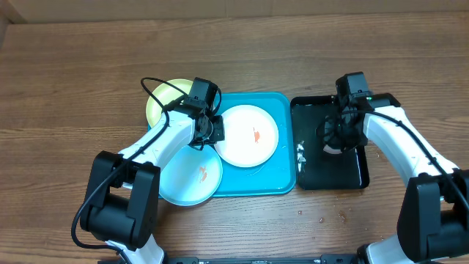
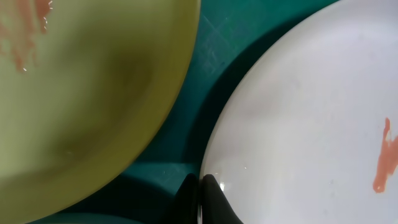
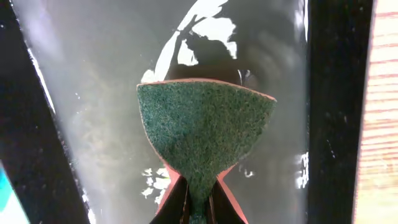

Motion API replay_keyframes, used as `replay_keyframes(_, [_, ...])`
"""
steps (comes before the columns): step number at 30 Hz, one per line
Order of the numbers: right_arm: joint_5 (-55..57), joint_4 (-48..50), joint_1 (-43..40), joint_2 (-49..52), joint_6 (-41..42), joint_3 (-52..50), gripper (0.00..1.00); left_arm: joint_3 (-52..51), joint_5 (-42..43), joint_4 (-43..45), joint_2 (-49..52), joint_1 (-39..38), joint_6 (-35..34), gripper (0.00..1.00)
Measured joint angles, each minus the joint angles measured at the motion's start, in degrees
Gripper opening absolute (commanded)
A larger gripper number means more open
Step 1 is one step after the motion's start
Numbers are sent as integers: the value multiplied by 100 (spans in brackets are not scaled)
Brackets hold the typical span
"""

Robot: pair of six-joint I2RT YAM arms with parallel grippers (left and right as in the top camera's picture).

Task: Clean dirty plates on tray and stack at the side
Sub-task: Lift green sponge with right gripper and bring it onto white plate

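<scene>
The turquoise tray [image 1: 282, 180] lies mid-table. A white plate [image 1: 249, 136] with an orange smear rests on it. My left gripper [image 1: 213, 130] is shut on that plate's left rim, with the rim pinched between the black fingers [image 2: 214, 199]. The white plate [image 2: 311, 112] fills the right of the left wrist view, over the tray [image 2: 186, 140]. A yellow-green plate [image 1: 163, 103], smeared [image 2: 81, 93], overhangs the tray's far left corner. A light blue plate [image 1: 189, 177] with a smear overlaps the near left edge. My right gripper [image 1: 341, 136] is shut on a green-and-orange sponge [image 3: 205, 127].
A smaller black tray [image 1: 355, 176] holding water stands right of the turquoise one, and the sponge hangs over its wet floor [image 3: 93, 124]. Bare wood table [image 1: 73, 88] lies all around. Small droplets dot the table in front of the black tray [image 1: 322, 218].
</scene>
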Motion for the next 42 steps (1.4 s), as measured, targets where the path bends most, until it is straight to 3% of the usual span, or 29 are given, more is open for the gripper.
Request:
replay_keyframes(14, [-549, -1075, 0, 4, -105, 1357, 4, 0, 0, 37, 0, 0, -90, 4])
replay_keyframes(25, [-1803, -697, 514, 4, 33, 1648, 4, 0, 2, 42, 0, 0, -90, 4])
replay_keyframes(36, [-538, -57, 2485, 166, 708, 1648, 4, 0, 2, 37, 0, 0, -90, 4])
replay_keyframes(42, [166, 203, 2900, 627, 942, 1648, 4, 0, 2, -13, 0, 0, -90, 4])
